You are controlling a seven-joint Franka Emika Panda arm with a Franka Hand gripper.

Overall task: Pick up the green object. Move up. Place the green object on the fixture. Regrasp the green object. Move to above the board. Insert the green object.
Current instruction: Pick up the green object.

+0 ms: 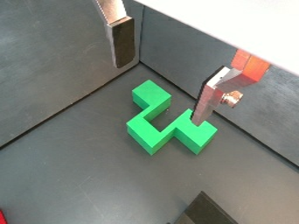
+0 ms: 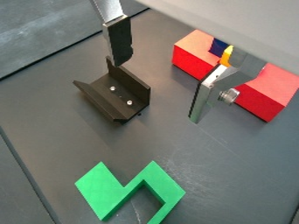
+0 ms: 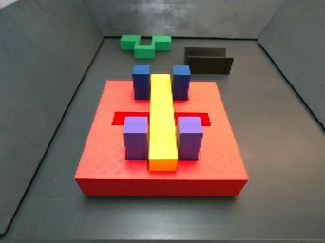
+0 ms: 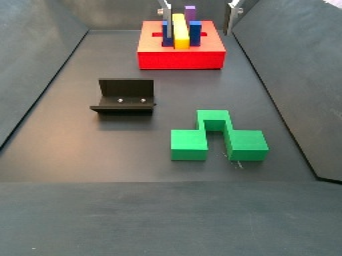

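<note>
The green object point(image 1: 149, 131) lies flat on the dark floor, and it also shows in the other wrist view point(image 2: 111, 188) and in both side views point(image 3: 146, 43) point(image 4: 190, 143). My gripper point(image 1: 163, 74) hangs above the floor, open and empty, with both silver fingers point(image 1: 118, 42) clear of the piece; in a wrist view point(image 2: 163, 70) it sits over the floor between the fixture point(image 2: 114, 94) and the board point(image 2: 193, 52). The fixture stands empty beside the green object in both side views point(image 3: 210, 62) point(image 4: 123, 97). The gripper shows at the top of the second side view.
The red board point(image 3: 114, 152) point(image 4: 181, 60) bears a long yellow bar point(image 3: 162, 119), two blue blocks point(image 3: 143, 78) and two purple blocks point(image 3: 136, 136). Grey walls point(image 3: 76, 85) enclose the floor on all sides.
</note>
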